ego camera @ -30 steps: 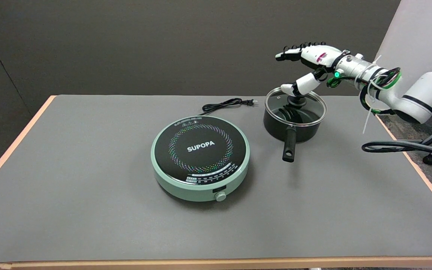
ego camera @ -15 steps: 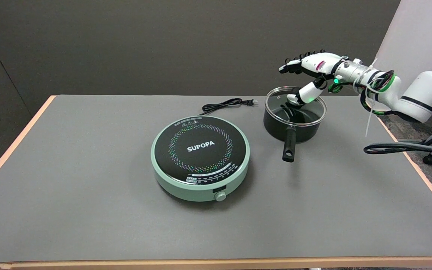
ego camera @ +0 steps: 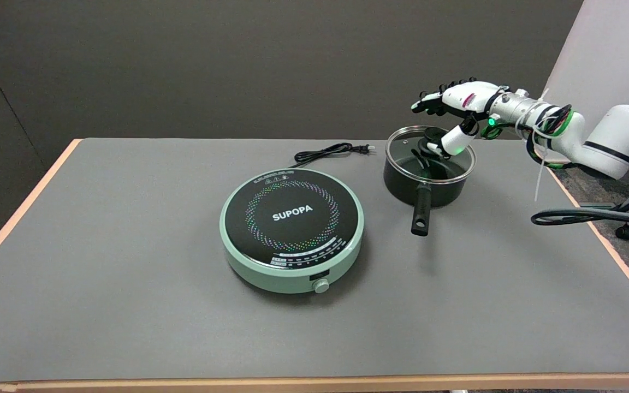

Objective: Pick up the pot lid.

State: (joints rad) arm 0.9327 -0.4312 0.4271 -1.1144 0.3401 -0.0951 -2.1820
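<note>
Toward the far right of a grey table (ego camera: 129, 305), a small black pot (ego camera: 429, 183) is sitting with its long black handle (ego camera: 421, 210) pointing toward the near edge. Its glass pot lid (ego camera: 407, 153) is resting flat on the pot's rim, with a black knob (ego camera: 433, 134) rising from the middle. Reaching in from the right, a white robot arm (ego camera: 615, 142) is holding its black-and-white right hand (ego camera: 454, 112) just above the lid. Its fingers (ego camera: 429, 101) are stretching out apart over the far side of the knob, while its thumb (ego camera: 451, 143) is angling down beside the knob; whether the thumb is touching the knob cannot be told. The hand is holding nothing. Left of the pot, near the table's middle, a round pale green induction cooker (ego camera: 291, 229) with a black top reading SUPOPA is lying flat. Its black power cord (ego camera: 325, 153) is curling on the table behind it, unplugged, between the cooker and the pot.
</note>
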